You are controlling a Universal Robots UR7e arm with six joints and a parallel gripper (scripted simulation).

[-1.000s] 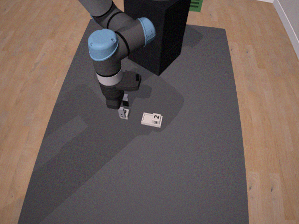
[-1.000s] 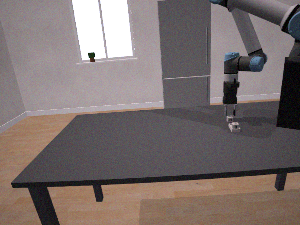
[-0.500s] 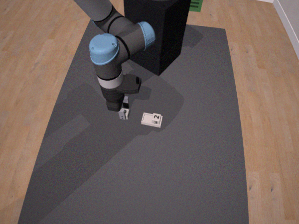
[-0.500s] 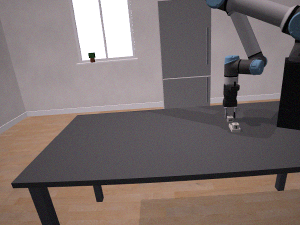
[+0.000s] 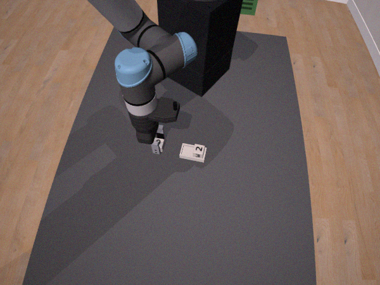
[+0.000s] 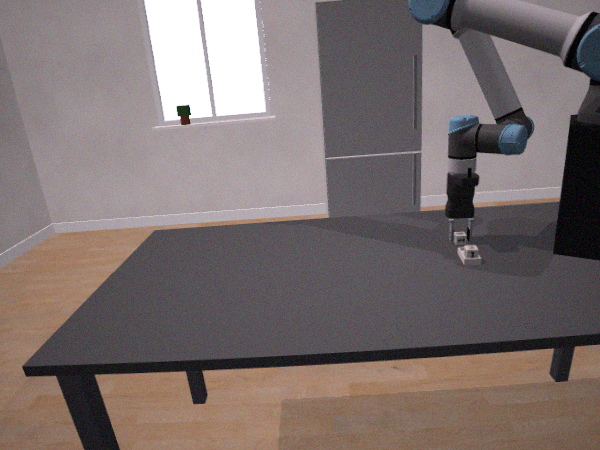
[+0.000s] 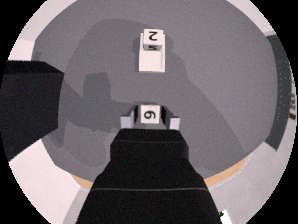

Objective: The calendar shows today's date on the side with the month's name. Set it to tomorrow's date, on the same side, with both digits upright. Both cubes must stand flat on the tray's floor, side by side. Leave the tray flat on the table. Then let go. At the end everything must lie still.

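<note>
Calendar tray [image 5: 186, 152] sits flat on the table [image 5: 221, 206], just right of the pincer [image 5: 157, 146] in the top view. One cube [image 5: 199, 147] is seated at its right end, a 2 on top; the left slot looks vacant. Second cube [image 5: 158, 145] stands outside the tray on the table, directly under the pincer.

Pincer: fingers spread wide, straddling that loose cube, gripping nothing. Wrist view shows a finger on each side of the cube [image 7: 149, 115], top face reading 6 or 9; can't tell which.

Step in hand, my read: regrasp of the loose cube, either just set down or about to be picked. Roughly midway; cube isn't back in the tray yet.

Next move needs:
- close squarely on opposite faces, no skew
- turn the cube so the wanted digit ends up upright on the month-name side
- drop it into the vacant slot beside the seated cube, flat on the floor
- don't nudge the tray on entry

Month side isn't legible from here.

Count: 1 tray, 2 cubes, 1 arm, 1 pincer.
</note>
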